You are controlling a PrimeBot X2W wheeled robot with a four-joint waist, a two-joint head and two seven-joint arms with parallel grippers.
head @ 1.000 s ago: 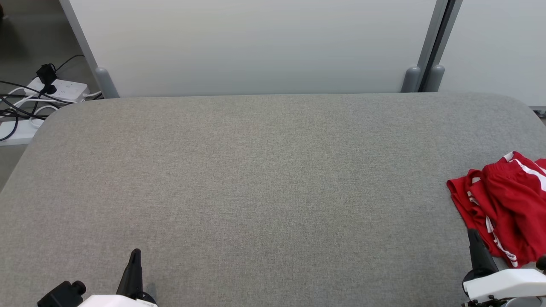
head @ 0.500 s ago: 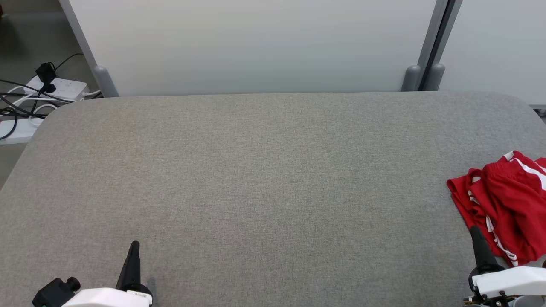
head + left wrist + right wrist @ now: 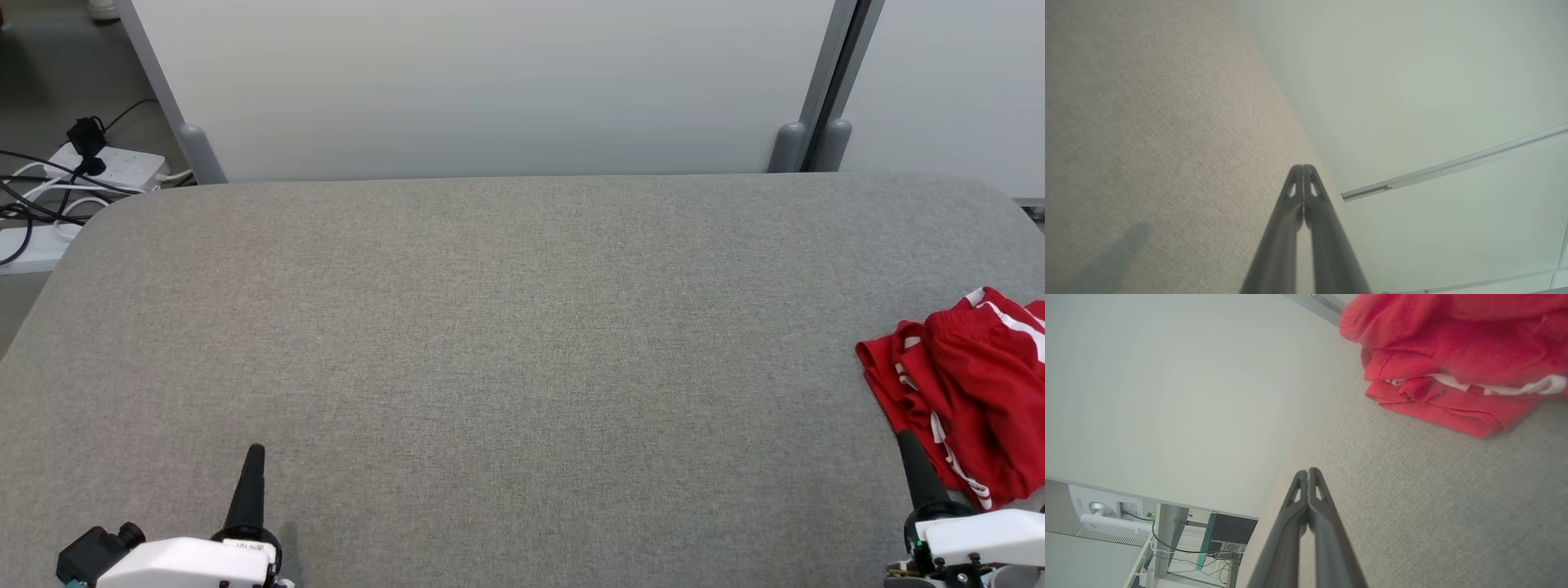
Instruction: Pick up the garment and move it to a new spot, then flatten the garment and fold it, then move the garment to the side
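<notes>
The garment (image 3: 971,392) is a red piece with white stripes, lying in a loose folded heap at the right edge of the grey table (image 3: 506,327); the right wrist view shows the garment (image 3: 1457,363) at its upper right. My right gripper (image 3: 903,438) is shut and empty, its tip close beside the garment's near edge, and its fingers (image 3: 1308,475) press together. At the lower left, my left gripper (image 3: 255,451) is shut and empty over bare table, far from the garment, with its fingertips (image 3: 1303,168) closed.
White partition panels (image 3: 490,82) with grey feet stand along the table's far edge. A power strip with dark cables (image 3: 98,167) lies on the floor beyond the far left corner.
The left gripper has crept a little forward up the head view. The garment has not moved.
</notes>
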